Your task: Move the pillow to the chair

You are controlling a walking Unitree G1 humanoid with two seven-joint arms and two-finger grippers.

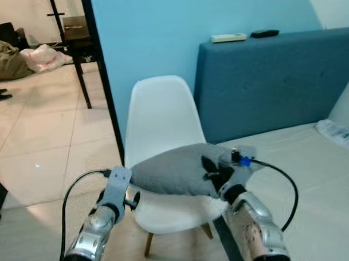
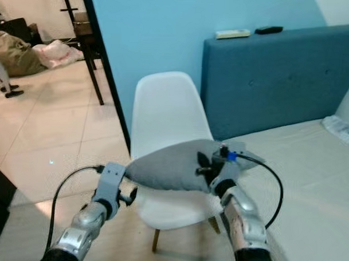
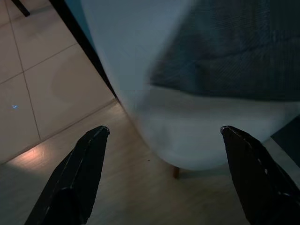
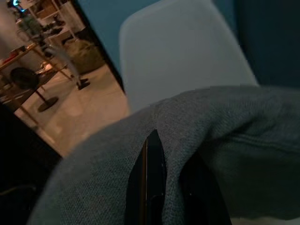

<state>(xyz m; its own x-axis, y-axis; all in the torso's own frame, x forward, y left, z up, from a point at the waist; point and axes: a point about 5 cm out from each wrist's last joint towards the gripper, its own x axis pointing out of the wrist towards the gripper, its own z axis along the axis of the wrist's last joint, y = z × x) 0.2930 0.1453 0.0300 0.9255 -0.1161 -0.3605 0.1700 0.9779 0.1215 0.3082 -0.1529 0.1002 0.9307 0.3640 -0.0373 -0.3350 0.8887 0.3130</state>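
A grey pillow (image 1: 176, 172) hangs tilted over the seat of a white plastic chair (image 1: 162, 116). My right gripper (image 1: 212, 171) is shut on the pillow's right end; in the right wrist view one black finger (image 4: 149, 180) presses into the grey fabric (image 4: 220, 140). My left gripper (image 1: 133, 196) sits just below the pillow's left tip, by the seat's front edge. The left wrist view has its two fingers (image 3: 77, 173) spread wide, open, nothing between them, facing the chair seat (image 3: 206, 140) with the pillow (image 3: 229, 51) above it.
A bed with a beige sheet (image 1: 311, 169) and a blue headboard (image 1: 274, 76) stands right of the chair. A light blue wall (image 1: 166, 33) rises behind it. Tiled floor (image 1: 42, 131) opens to the left, with a dark table leg (image 1: 79, 70) and bags (image 1: 42, 57) farther off.
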